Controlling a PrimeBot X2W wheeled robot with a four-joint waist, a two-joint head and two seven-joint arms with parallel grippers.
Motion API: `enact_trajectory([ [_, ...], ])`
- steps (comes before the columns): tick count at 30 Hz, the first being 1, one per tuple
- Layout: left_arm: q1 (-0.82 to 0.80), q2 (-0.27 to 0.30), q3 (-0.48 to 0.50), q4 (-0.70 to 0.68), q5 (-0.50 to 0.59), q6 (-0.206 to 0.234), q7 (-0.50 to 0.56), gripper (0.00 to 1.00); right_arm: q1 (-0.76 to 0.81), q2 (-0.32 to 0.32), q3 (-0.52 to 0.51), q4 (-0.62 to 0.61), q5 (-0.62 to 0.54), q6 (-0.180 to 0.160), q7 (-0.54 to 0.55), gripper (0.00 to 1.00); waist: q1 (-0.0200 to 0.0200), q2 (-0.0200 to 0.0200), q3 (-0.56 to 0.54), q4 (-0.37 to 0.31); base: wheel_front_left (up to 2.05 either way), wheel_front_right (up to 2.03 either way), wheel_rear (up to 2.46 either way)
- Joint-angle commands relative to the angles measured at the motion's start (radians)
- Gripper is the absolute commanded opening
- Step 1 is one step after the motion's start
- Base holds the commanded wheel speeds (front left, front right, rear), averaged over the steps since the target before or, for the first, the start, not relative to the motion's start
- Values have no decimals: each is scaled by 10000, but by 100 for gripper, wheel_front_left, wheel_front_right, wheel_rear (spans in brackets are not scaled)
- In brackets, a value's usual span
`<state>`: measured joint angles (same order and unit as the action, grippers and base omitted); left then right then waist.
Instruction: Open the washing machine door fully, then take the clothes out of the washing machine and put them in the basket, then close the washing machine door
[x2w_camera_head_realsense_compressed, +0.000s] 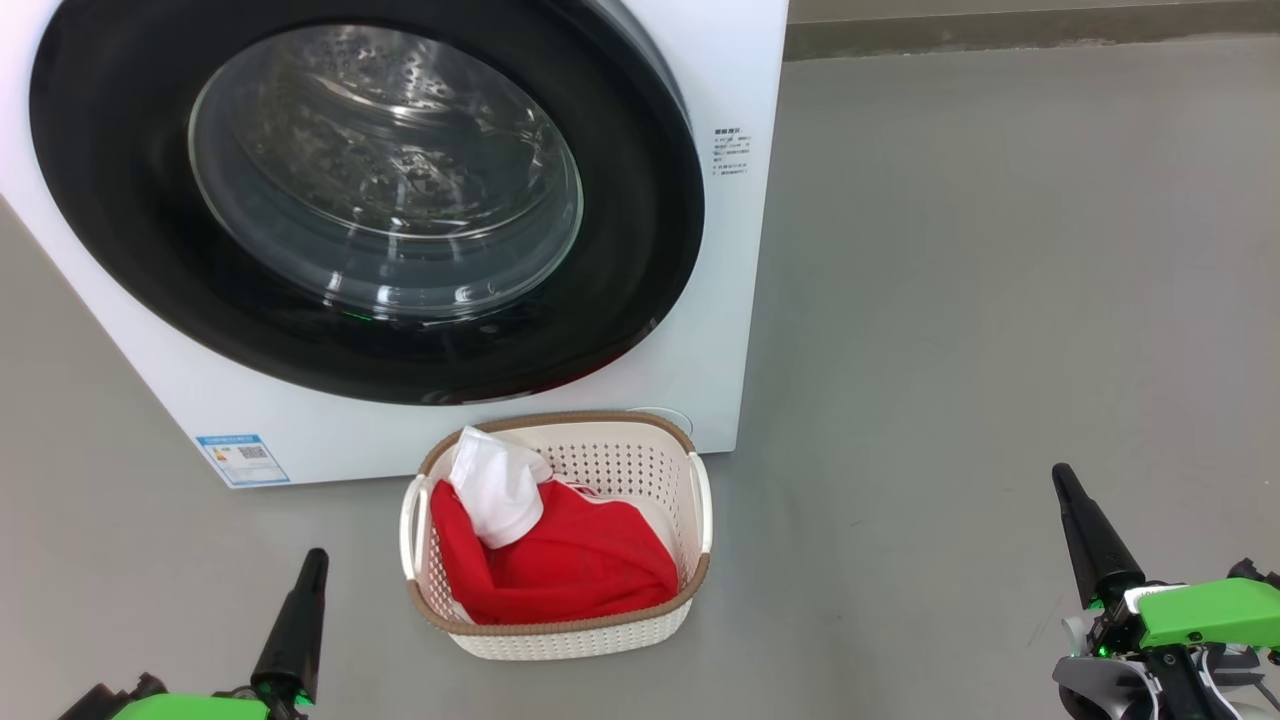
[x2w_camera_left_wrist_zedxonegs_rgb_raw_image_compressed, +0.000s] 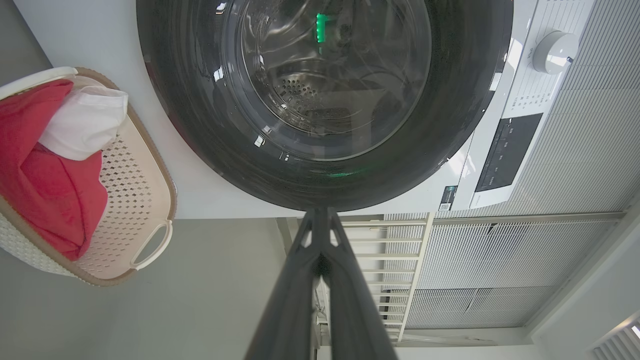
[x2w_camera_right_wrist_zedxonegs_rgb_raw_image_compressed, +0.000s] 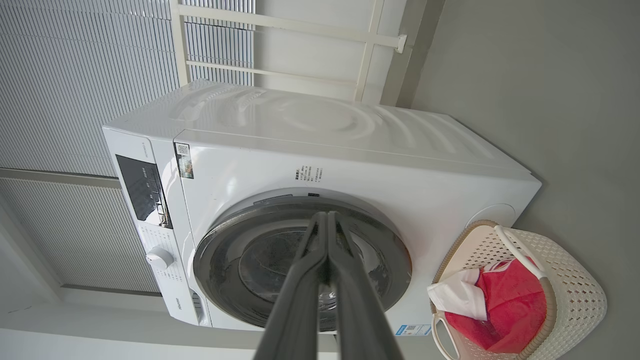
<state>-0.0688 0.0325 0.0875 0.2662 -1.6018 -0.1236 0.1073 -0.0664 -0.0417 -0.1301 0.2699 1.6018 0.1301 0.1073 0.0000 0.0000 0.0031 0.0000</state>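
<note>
Clothes (x2w_camera_head_realsense_compressed: 570, 560) lie in the basket (x2w_camera_head_realsense_compressed: 620, 455). The washing machine door (x2w_camera_head_realsense_compressed: 640, 250) is shut. The left gripper (x2w_camera_head_realsense_compressed: 316, 557) and the right gripper (x2w_camera_head_realsense_compressed: 1061, 474) are pressed together, empty.

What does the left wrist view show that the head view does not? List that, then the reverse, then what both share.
Left wrist view: the white control knob and the dark display panel on the washing machine. Head view: the blue label and the right gripper, jaws shut. Both: the shut washing machine door, the clothes in the basket, and the left gripper.
</note>
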Motion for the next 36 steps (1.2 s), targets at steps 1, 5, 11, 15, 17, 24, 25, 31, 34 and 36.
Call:
enact_trajectory([
  [1, -393, 177, 263, -210, -68, -71, 60, 0, -416, -85, 159, -251, 65, 6, 62, 0, 0, 0, 0, 0, 0, 0, 0],
  [5, -393, 177, 263, -210, -68, -71, 60, 0, -416, -85, 160, -251, 65, 6, 62, 0, 0, 0, 0, 0, 0, 0, 0],
  [11, -393, 177, 263, -210, -68, -71, 60, 0, -416, -85, 160, -251, 66, 6, 62, 0, 0, 0, 0, 0, 0, 0, 0],
  [15, -393, 177, 263, -210, -68, -71, 60, 0, -416, -85, 160, -251, 66, 6, 62, 0, 0, 0, 0, 0, 0, 0, 0],
  [17, -393, 177, 263, -210, -68, -71, 60, 0, -416, -85, 160, -251, 66, 6, 61, 0, 0, 0, 0, 0, 0, 0, 0],
  [24, -393, 177, 263, -210, -68, -71, 59, 0, -416, -85, 161, -251, 67, 6, 61, 0, 0, 0, 0, 0, 0, 0, 0],
  [25, -393, 177, 263, -210, -68, -71, 59, 0, -416, -85, 161, -251, 67, 6, 61, 0, 0, 0, 0, 0, 0, 0, 0],
  [31, -393, 177, 262, -210, -69, -71, 59, 0, -415, -85, 161, -251, 67, 6, 61, 0, 0, 0, 0, 0, 0, 0, 0],
  [34, -393, 177, 262, -210, -69, -71, 59, 0, -415, -85, 161, -251, 67, 6, 61, 0, 0, 0, 0, 0, 0, 0, 0],
  [36, -393, 177, 262, -211, -69, -71, 59, 0, -415, -85, 162, -251, 67, 6, 61, 0, 0, 0, 0, 0, 0, 0, 0],
])
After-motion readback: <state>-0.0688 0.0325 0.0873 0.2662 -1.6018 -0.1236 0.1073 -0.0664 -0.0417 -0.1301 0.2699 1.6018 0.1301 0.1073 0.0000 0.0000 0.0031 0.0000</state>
